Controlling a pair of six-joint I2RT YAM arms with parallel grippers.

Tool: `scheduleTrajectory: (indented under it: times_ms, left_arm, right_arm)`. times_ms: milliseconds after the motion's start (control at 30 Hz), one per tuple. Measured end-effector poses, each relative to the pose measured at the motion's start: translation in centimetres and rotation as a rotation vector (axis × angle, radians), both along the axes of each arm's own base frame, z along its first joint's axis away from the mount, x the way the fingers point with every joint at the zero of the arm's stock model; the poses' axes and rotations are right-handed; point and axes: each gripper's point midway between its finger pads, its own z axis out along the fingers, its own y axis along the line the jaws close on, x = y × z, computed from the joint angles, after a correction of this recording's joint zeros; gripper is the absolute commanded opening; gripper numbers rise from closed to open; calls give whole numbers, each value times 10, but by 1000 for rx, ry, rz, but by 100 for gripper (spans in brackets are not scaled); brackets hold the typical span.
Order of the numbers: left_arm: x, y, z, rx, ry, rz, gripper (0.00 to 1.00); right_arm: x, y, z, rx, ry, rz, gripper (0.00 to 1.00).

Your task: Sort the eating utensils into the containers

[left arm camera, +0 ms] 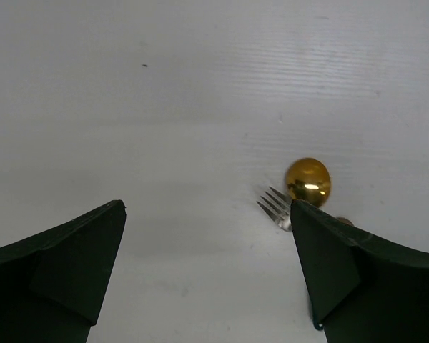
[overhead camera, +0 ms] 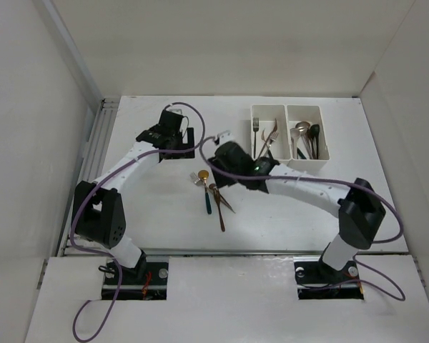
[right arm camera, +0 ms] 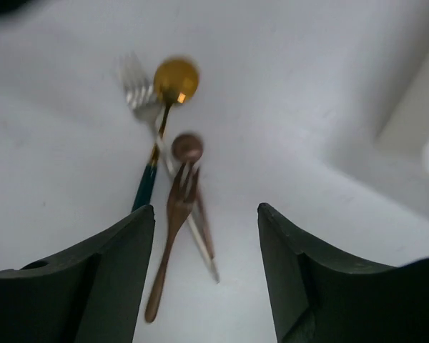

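Copper fork (right arm camera: pixel 173 229) ahead of right fingers (right arm camera: pixel 93 286)

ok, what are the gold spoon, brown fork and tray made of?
gold spoon: likely metal, mirror-polished gold bowl with a sharp highlight; teal handle looks coated.
brown fork: copper-brown, duller sheen; probably coated metal, can't confirm.
tray: looks like white plastic, thin smooth walls, matte.

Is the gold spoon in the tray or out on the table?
Out. The gold spoon lies on the table beside a silver fork, well left of the tray.
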Motion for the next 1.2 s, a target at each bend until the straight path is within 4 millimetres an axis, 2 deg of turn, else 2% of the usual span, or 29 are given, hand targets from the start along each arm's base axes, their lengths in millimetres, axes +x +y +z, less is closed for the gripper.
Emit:
scheduleTrajectory:
  times_ms: [100,200,267,400,500,600,633,733,767,800,900,1033,1133,1200]
  left_arm:
    - [7,20,2,77,-34,80,100]
    - [14,44,5,122,-55,160,100]
    - [19,65,6,142,-63,225,100]
    - [23,100,5,158,-57,319,100]
    - [24,112,5,158,-55,350,100]
    - [24,113,5,157,-55,354,100]
    - [25,113,6,156,-57,354,100]
    - [26,113,8,155,-62,355,100]
    - [26,113,8,156,-62,354,100]
    - [26,114,8,156,-62,355,100]
    - [26,114,9,157,-65,354,100]
    - [25,112,19,141,-85,342,100]
    - [24,109,30,120,-114,328,100]
    - [24,106,35,105,-125,309,100]
  right_arm:
    - [-48,19,-56,-50,138,50,63]
    - [-77,30,-88,-103,210,65,60]
    - [-91,36,-99,-116,234,65,58]
    - [-111,41,-108,-111,268,60,56]
    - [-115,37,-120,-118,299,34,51]
    - [-117,34,-142,-149,329,8,47]
    - [-114,36,-142,-141,321,-1,45]
    - [-112,39,-143,-131,312,-11,27]
    - [-111,39,-143,-129,309,-17,17]
    - [-110,40,-143,-124,306,-21,0]
    - [-106,43,-143,-95,298,-46,0]
    - [-105,37,-139,-94,285,-67,0]
    - [-105,21,-133,-150,267,-89,0]
    - [-100,10,-117,-179,239,-92,0]
